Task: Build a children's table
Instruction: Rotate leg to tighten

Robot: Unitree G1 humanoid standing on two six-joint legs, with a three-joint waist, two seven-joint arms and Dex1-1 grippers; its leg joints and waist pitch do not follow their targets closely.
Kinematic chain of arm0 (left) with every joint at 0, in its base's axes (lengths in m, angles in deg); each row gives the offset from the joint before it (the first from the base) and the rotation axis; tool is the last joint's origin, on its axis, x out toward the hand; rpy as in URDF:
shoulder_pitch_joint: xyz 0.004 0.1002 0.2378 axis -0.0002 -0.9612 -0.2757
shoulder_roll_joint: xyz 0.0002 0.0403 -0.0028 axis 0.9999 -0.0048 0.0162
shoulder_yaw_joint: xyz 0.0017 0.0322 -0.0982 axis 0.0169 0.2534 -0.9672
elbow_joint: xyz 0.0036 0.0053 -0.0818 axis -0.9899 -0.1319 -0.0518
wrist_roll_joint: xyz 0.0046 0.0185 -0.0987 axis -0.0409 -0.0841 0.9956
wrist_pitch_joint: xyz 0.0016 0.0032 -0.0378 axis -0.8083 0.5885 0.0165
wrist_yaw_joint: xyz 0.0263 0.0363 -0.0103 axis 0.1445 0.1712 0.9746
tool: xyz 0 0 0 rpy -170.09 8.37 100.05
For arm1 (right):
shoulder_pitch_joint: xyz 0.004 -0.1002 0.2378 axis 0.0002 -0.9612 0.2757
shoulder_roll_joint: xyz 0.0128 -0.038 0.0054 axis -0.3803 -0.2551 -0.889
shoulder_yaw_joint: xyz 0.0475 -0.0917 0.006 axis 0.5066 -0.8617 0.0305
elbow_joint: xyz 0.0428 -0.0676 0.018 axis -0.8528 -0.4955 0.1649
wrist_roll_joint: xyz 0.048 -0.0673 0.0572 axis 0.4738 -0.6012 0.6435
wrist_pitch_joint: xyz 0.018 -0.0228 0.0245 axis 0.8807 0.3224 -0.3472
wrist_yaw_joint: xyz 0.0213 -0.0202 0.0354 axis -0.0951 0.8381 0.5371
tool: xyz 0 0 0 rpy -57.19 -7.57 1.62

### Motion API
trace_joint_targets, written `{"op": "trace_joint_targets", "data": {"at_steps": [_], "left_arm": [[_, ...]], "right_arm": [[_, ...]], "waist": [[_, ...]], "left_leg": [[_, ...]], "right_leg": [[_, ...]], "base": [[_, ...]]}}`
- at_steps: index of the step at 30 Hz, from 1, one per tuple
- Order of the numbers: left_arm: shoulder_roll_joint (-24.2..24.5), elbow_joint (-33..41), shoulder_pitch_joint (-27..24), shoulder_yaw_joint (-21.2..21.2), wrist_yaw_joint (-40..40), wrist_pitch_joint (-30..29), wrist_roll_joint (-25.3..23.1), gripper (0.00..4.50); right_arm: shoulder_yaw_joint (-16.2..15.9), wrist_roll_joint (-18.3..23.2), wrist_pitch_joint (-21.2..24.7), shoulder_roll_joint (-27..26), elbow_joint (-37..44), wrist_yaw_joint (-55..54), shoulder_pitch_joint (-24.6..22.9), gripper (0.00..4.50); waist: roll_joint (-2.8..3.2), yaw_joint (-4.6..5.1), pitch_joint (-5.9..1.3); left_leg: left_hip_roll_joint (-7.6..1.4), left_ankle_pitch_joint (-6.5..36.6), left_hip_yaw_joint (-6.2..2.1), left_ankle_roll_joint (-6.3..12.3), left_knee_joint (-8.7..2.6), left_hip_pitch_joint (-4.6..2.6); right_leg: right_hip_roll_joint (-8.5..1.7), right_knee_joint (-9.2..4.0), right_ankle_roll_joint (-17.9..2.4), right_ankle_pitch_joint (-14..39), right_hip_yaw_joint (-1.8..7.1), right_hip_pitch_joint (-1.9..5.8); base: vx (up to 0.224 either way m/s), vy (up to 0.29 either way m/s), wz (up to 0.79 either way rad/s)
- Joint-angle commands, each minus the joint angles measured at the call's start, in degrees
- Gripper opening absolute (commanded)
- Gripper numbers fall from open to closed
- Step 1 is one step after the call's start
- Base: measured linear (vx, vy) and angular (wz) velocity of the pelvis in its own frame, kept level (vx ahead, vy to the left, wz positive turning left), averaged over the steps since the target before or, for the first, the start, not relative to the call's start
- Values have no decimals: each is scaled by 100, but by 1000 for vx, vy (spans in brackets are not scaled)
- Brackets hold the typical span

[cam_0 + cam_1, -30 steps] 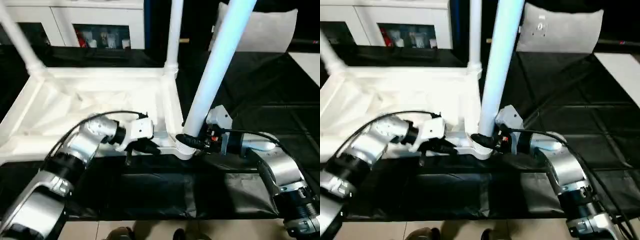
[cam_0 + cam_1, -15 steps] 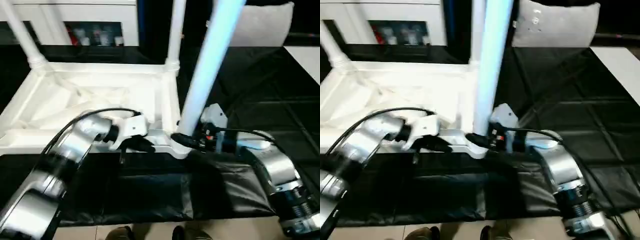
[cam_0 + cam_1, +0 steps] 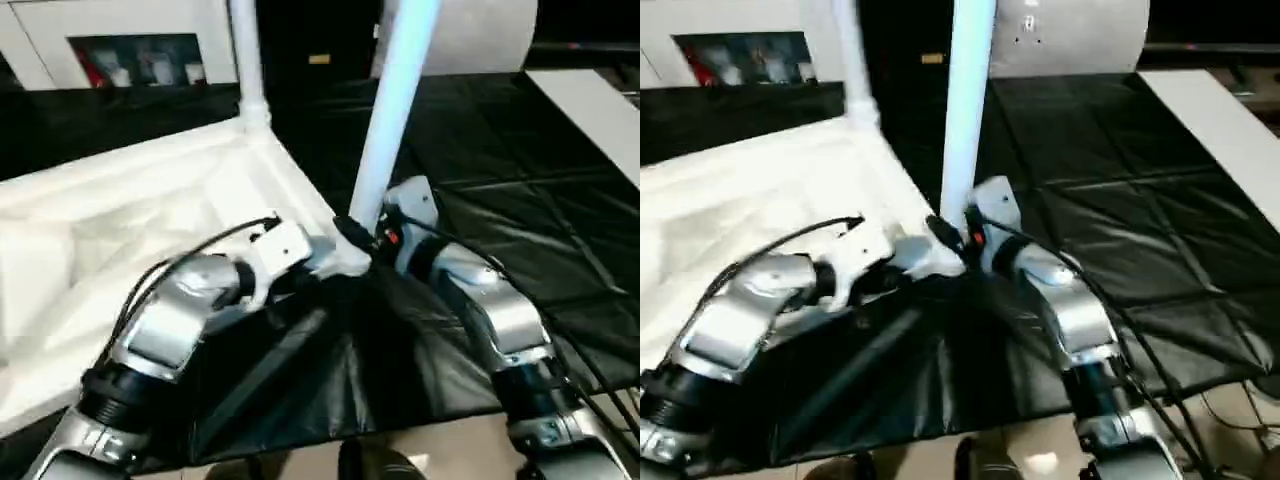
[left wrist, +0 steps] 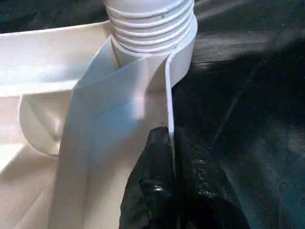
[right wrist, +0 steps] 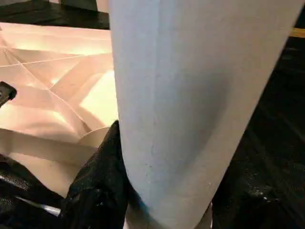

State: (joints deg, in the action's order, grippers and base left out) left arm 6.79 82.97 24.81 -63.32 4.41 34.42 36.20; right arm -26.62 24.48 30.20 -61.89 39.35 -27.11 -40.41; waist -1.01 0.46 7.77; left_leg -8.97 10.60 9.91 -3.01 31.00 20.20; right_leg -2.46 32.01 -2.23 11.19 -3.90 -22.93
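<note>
The children's table top [image 3: 120, 210] lies upside down on the black work table, ribs facing up. One white leg [image 3: 247, 60] stands in its far corner socket. A second leg [image 3: 395, 110] stands upright in the near corner socket [image 3: 345, 262], its threaded collar [image 4: 150, 24] sitting in the socket. My right gripper [image 3: 358, 238] is shut on this leg just above the collar, with black fingers [image 5: 102, 181] on both sides of the tube [image 5: 190, 95]. Beside that corner, my left gripper [image 3: 305, 285] is shut on the top's thin rim wall [image 4: 167, 119].
The black-covered work table [image 3: 520, 200] stretches to the right, and its front edge runs close below my forearms. A white glass-door cabinet [image 3: 130, 50] stands at the back left. A pale grey panel [image 3: 1080, 35] is behind the legs, and a white board [image 3: 590, 110] lies at the right.
The whole picture has swung and tilted, so the camera moved. Both grippers keep the same holds on the rim and the leg.
</note>
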Motion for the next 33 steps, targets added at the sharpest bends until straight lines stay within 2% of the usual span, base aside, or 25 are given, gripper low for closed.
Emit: {"op": "trace_joint_targets", "data": {"at_steps": [1, 4, 9, 13, 14, 16, 18, 19, 21, 22, 23, 24, 25, 26, 28, 29, 30, 32, 33], "left_arm": [[-64, 248, -42, 422, 147, -112, 24, 0], [-104, 213, -27, 400, -20, -233, -75, 0], [0, 161, 26, 391, -168, -398, -190, 0], [7, 51, 54, 290, -204, -275, -141, 0], [-36, -41, 70, 213, -224, -122, -88, 0], [-99, -192, 93, 105, -254, 20, 9, 0], [-77, -358, 116, 91, -238, 242, 68, 0], [-77, -358, 116, 91, -238, 242, 68, 0], [-32, -436, 117, 94, -206, 332, 97, 0], [-20, -458, 117, 87, -194, 353, 107, 0], [4, -514, 122, 71, -159, 435, 130, 0], [17, -570, 127, 51, -130, 516, 143, 0], [24, -631, 136, 32, -114, 586, 150, 0], [25, -658, 140, 24, -109, 616, 153, 0], [68, -770, 155, 10, -37, 770, 185, 0], [109, -850, 169, 22, 19, 897, 208, 0], [163, -968, 188, 20, 100, 1009, 251, 0], [221, -1072, 212, 38, 197, 1166, 290, 0], [294, -1171, 236, 76, 318, 1323, 301, 0]], "right_arm": [[-83, -393, 688, 13, -940, -378, -292, 188], [-86, -364, 654, -41, -1003, -371, -265, 188], [-73, -344, 583, -81, -1161, -448, -183, 188], [-44, -383, 415, -97, -1298, -415, -120, 188], [-27, -391, 315, -101, -1372, -401, -90, 223], [-9, -398, 200, -100, -1469, -390, -46, 223], [6, -373, 134, -94, -1523, -357, -18, 263], [6, -373, 134, -94, -1523, -357, -18, 263], [31, -335, 65, -70, -1475, -293, -48, 265], [39, -325, 37, -59, -1452, -271, -64, 294], [60, -309, -51, -31, -1401, -234, -106, 307], [84, -297, -116, -16, -1378, -220, -133, 312], [111, -272, -167, 2, -1348, -190, -163, 315], [124, -261, -186, 10, -1335, -176, -175, 325], [157, -186, -310, 49, -1204, -34, -256, 351], [178, -127, -382, 83, -1113, 70, -311, 351], [203, 2, -397, 177, -904, 319, -428, 357], [212, 37, -512, 316, -749, 512, -536, 381], [248, 86, -615, 459, -606, 678, -642, 391]], "waist": [[69, -75, -146], [60, -97, -158], [76, -106, -190], [72, -107, -215], [67, -110, -224], [67, -113, -234], [68, -135, -241], [68, -140, -247], [80, -168, -287], [81, -170, -303], [79, -166, -303], [94, -177, -318], [91, -199, -367], [98, -230, -394], [78, -271, -435], [76, -274, -458], [73, -275, -448], [70, -307, -476], [66, -316, -459]], "left_leg": [[-472, 1760, -237, 228, -440, 13], [-454, 1721, -238, 256, -427, -7], [-465, 1646, -237, 232, -424, -13], [-457, 1572, -221, 245, -408, -6], [-447, 1525, -213, 264, -396, -6], [-439, 1540, -208, 272, -385, -18], [-440, 1532, -200, 280, -379, -28], [-439, 1511, -207, 279, -385, -17], [-456, 1410, -186, 274, -361, -57], [-465, 1228, -183, 292, -362, -24], [-466, 1180, -188, 311, -368, -2], [-470, 1219, -177, 318, -357, -18], [-453, 1063, -155, 345, -318, -40], [-453, 802, -134, 404, -290, -42], [-440, 447, -123, 525, -254, -3], [-438, 345, -131, 572, -247, 3], [-423, 259, -125, 687, -239, 14], [-429, 255, -124, 774, -219, 29], [-421, 291, -122, 779, -219, 25]], "right_leg": [[-704, -497, -836, 2590, 438, 160], [-704, -530, -733, 2943, 424, 165], [-686, -493, -814, 2656, 412, 182], [-684, -479, -890, 2447, 410, 205], [-686, -482, -901, 2423, 408, 210], [-682, -492, -906, 2518, 401, 206], [-682, -501, -880, 2553, 401, 198], [-676, -487, -878, 2530, 397, 213], [-675, -472, -933, 2257, 411, 197], [-654, -406, -1047, 1815, 412, 232], [-641, -386, -1079, 1689, 400, 248], [-655, -388, -1107, 1659, 395, 245], [-657, -369, -1171, 1404, 407, 264], [-655, -320, -1287, 960, 420, 270], [-640, -239, -1395, 319, 409, 318], [-635, -198, -1431, 109, 400, 342], [-616, -191, -1475, -76, 386, 342], [-639, -181, -1489, -82, 378, 382], [-630, -205, -1453, 42, 369, 367]], "base": [[0, 0, 0], [0, 0, 0], [0, 0, 0], [0, 0, 0], [0, 0, 0], [0, 0, 0], [0, 0, 0], [0, 0, 0], [0, 0, 0], [0, 0, 0], [0, 0, 0], [0, 0, 0], [0, 0, 0], [0, 0, 0], [0, 0, 0], [0, 0, 0], [0, 0, 0], [0, 0, 0], [0, 0, 0]]}}
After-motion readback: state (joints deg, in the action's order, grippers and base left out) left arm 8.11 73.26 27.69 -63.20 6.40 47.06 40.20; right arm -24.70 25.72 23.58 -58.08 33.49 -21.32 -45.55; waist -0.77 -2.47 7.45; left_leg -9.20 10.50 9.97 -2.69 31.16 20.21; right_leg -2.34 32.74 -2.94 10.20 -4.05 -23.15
